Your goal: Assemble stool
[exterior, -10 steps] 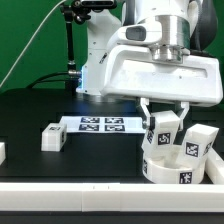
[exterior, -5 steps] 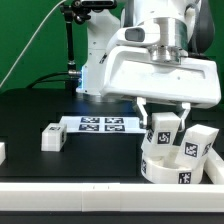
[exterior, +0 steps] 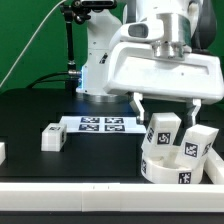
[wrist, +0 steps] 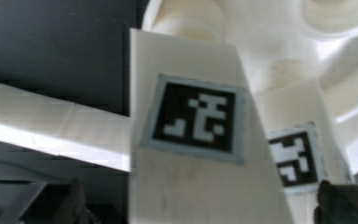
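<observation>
The white round seat (exterior: 163,168) lies at the front of the exterior view's right, tags on its rim. A blocky white leg (exterior: 163,129) stands upright on it, and a second leg (exterior: 200,143) stands beside it, tilted. A third leg (exterior: 52,137) lies on the black table to the left. My gripper (exterior: 165,108) is just above the first leg, its fingers (exterior: 137,104) spread wide on either side and clear of it. In the wrist view the tagged leg (wrist: 194,115) fills the middle between dark fingertips (wrist: 16,200), with the seat rim (wrist: 309,40) behind.
The marker board (exterior: 100,124) lies flat on the table behind the third leg. A small white part (exterior: 2,151) shows at the exterior view's left edge. A white ledge (exterior: 70,197) runs along the table's front. The robot base (exterior: 95,60) stands at the back.
My fingers have spread apart from the upright leg and let it go. The leg stays standing on the seat. Nothing else moved.
</observation>
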Robot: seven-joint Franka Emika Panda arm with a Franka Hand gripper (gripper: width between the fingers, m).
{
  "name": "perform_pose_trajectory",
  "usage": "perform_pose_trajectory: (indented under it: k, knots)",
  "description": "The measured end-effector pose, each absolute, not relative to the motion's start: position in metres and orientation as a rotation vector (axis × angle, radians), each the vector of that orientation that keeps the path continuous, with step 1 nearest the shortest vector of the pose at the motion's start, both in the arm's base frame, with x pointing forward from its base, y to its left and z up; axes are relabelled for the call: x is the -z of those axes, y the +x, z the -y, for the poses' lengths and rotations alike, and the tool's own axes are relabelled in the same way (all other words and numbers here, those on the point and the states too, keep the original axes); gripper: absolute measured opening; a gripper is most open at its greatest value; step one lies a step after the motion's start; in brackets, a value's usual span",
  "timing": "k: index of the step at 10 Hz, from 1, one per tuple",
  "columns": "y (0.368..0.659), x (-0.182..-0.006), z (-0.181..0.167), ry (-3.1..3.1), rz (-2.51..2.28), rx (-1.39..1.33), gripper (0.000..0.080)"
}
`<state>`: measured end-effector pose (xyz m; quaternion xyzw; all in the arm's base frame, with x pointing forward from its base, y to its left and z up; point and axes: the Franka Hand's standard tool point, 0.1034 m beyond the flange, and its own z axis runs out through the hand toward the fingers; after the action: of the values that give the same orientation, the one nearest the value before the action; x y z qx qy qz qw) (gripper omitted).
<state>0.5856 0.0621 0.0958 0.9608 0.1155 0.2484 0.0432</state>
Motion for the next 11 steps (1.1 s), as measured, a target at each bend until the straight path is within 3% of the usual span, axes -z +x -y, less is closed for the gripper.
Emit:
perform_pose_trajectory:
  k: [3,9,11]
  knots:
    - [0.592,-0.109,-0.051,2.941,-0.401,-0.708,0.0649]
    - [0.589,-0.103,-0.055,2.958,-0.413,-0.654,0.0649]
    - [0.587,-0.099,-0.064,3.031,-0.438,-0.416,0.0649]
